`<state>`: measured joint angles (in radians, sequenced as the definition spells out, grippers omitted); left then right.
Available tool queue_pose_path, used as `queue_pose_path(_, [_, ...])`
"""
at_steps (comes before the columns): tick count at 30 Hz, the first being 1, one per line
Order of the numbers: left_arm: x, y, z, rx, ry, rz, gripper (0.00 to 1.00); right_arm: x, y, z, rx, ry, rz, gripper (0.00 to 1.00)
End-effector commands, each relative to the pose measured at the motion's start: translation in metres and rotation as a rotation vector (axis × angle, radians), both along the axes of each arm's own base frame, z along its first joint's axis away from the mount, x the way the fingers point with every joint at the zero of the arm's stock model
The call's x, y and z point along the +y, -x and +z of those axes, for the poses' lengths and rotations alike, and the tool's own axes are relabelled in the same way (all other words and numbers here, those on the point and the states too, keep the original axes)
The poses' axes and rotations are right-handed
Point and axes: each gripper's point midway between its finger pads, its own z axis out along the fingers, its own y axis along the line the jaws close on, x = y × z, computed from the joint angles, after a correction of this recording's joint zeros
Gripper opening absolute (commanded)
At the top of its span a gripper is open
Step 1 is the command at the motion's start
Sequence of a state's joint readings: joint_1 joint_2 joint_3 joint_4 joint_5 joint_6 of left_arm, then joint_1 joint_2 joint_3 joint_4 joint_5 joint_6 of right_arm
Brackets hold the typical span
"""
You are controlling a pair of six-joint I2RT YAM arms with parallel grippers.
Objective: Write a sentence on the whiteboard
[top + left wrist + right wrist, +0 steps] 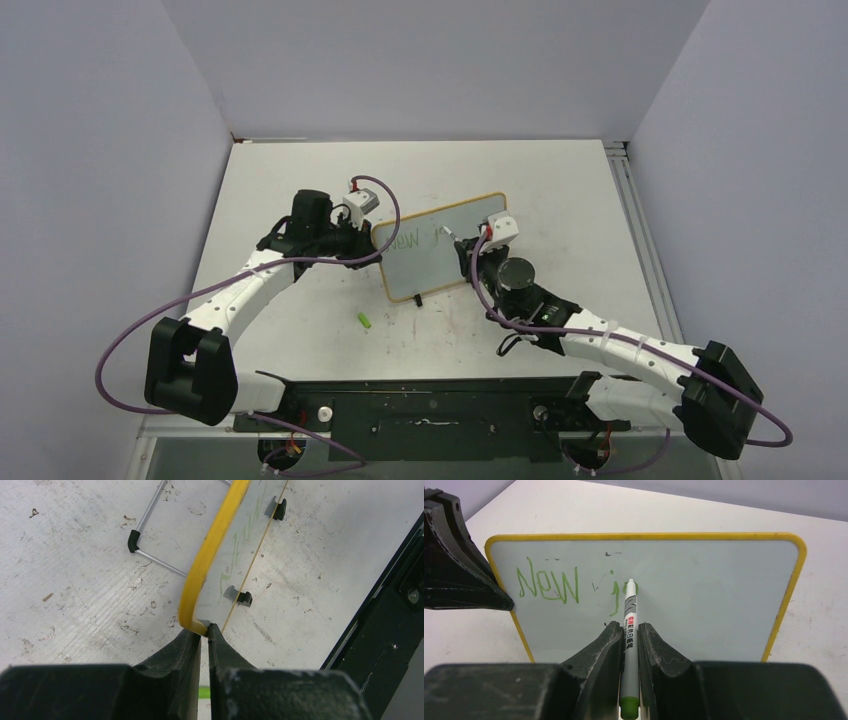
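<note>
White arm links (pixel 245 290), black joints (pixel 190 370), purple cables (pixel 397 215), black jaws

Glossy, smooth whiteboard (pixel 704 605) — scuffed matt tabletop (pixel 75 580).

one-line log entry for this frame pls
phase: writing | left gripper: shut on whiteboard corner | right gripper: shut on marker, tip at board | sentence: "New jo" so far, green

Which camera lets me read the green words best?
The right wrist view. It faces the board straight on, so the green words read "New jo" by the pen tip. The top view shows them tiny and faint. The left wrist view sees the board nearly edge-on, so only slanted green strokes show.
</note>
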<state>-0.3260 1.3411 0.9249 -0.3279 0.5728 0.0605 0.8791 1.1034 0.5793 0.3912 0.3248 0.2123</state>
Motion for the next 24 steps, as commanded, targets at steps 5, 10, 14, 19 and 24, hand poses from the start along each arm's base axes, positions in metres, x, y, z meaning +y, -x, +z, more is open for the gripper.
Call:
queue_pose_path(5, [-0.003,-0.001,0.004,-0.011,-0.019,-0.016,0.0,-0.017,0.004,0.034,-0.066,-0.055,-0.055,0.05])
queue_pose_path(10, [-0.003,-0.001,0.003,-0.008,-0.019,-0.016,0.0,-0.015,0.002,0.032,-0.067,-0.051,-0.052,0.05])
queue_pose_path(14, [-0.003,-0.001,0.003,-0.007,-0.019,-0.015,0.0,-0.011,0.0,0.028,-0.063,-0.046,-0.047,0.05])
queue_pose_path(19, [-0.003,-0.001,0.003,-0.008,-0.019,-0.017,0.0,-0.009,-0.002,0.026,-0.06,-0.042,-0.045,0.05])
queue_pose_path(24, [-0.003,0.0,0.003,-0.008,-0.019,-0.018,0.0,-0.008,-0.003,0.022,-0.056,-0.037,-0.046,0.05])
